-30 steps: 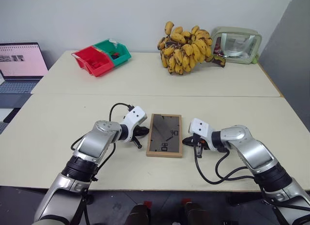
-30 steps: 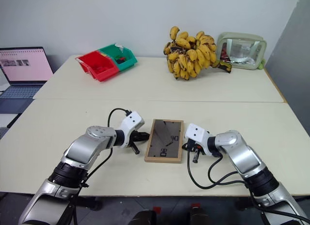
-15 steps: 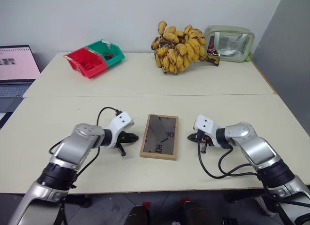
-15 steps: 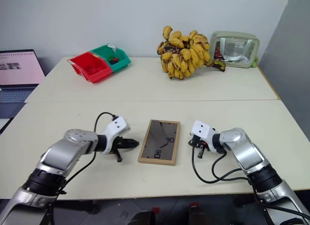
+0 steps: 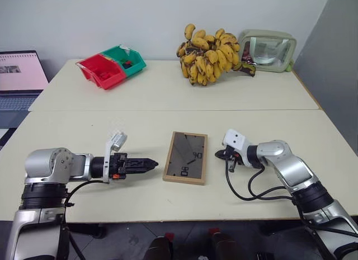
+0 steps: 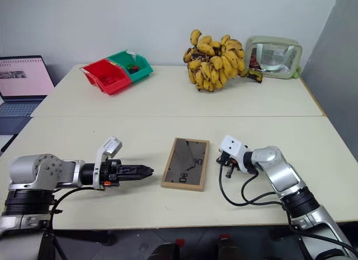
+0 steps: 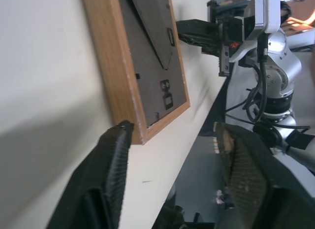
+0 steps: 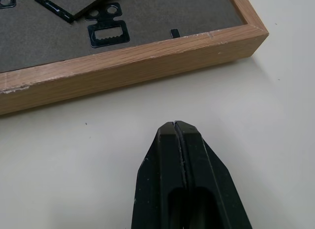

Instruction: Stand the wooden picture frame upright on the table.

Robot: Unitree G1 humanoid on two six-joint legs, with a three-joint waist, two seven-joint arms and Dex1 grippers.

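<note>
wooden picture frame (image 5: 185,157) flat, left claw (image 5: 150,164) level, right claw (image 8: 175,135) angled down

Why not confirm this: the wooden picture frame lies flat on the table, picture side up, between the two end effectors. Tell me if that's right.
One thing is wrong: the wooden picture frame lies back side up. The right wrist view shows its dark backing and hanger. It does lie flat on the table, between the left end effector and right end effector.

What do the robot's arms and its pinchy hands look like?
Both arms are shiny silver metal with black rings at the joints. Each wrist is a white block. The left gripper and right gripper have two black fingers, ridged inside on the left fingers. The left has small orange bits near its fingers. A black cable loops off each arm.
</note>
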